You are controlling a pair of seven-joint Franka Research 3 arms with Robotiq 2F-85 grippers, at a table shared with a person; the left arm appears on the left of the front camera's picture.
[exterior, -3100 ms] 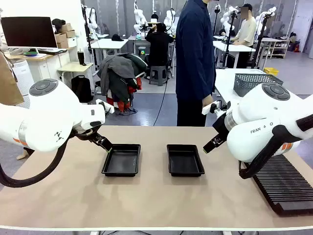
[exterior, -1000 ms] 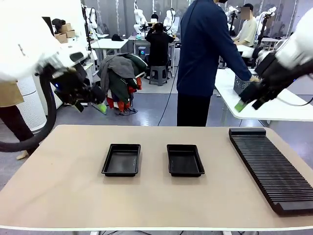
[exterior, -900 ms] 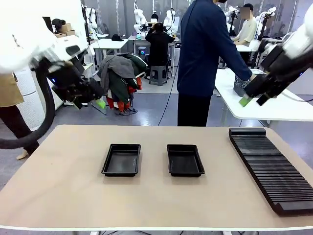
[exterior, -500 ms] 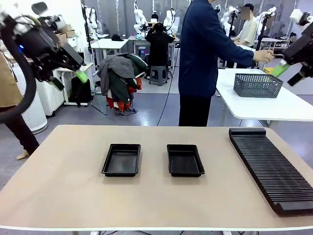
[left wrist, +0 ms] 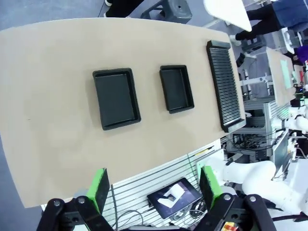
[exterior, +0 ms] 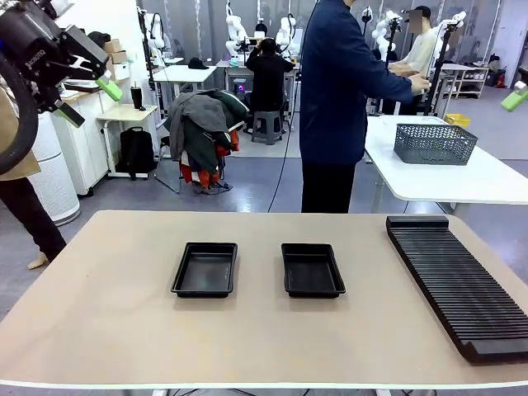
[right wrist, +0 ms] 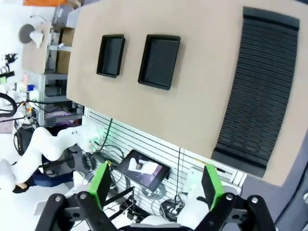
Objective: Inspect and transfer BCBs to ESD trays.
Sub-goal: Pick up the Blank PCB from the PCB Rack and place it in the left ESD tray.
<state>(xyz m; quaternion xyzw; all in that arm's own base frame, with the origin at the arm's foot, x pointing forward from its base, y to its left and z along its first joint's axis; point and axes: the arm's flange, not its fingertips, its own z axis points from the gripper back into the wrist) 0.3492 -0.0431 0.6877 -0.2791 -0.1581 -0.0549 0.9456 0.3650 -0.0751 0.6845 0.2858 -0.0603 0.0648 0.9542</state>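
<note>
On the tan worktop (exterior: 99, 330), two empty ESD trays (exterior: 205, 270) sit side by side, apparently staged for loading; my left tool (exterior: 89, 101) and right tool (right wrist: 156, 185) hang high, spread, empty.

Bright even light; wrist views edge-warped.

Bare tabletop (exterior: 107, 322) around trays (exterior: 205, 270) and rack (exterior: 462, 289)

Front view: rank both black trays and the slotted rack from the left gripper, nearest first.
From the left gripper, high at upper left:
1. Left tray, left of centre.
2. Right tray, near centre.
3. Slotted rack, far right.
</note>
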